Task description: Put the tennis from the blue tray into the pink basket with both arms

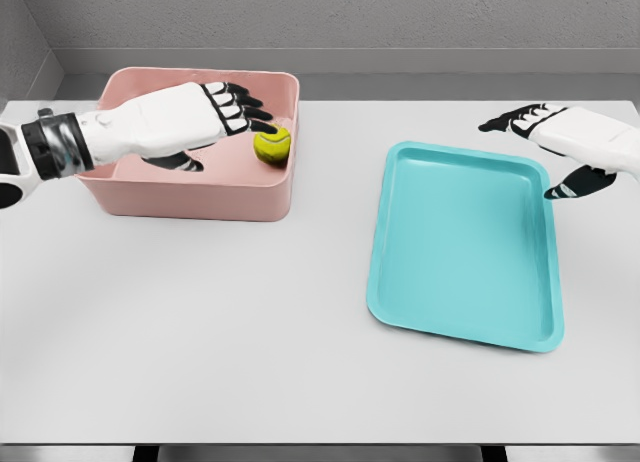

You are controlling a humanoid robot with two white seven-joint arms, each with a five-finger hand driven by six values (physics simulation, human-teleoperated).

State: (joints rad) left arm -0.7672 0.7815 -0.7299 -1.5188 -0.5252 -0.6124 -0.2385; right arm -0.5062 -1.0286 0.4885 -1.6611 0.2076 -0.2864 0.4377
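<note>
Resting in pink basket [190, 197], tennis ball [271, 145] just beside spread left robot hand [205, 117], seemingly untouched.

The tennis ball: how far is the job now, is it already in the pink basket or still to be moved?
Mostly done. The ball lies inside the pink basket, near its right wall, and the blue tray holds nothing. The left hand hangs over the basket with fingers open, next to the ball but not gripping it. The right hand is open beside the tray's far right corner. Left to do: only pulling the arms back, it seems.
</note>
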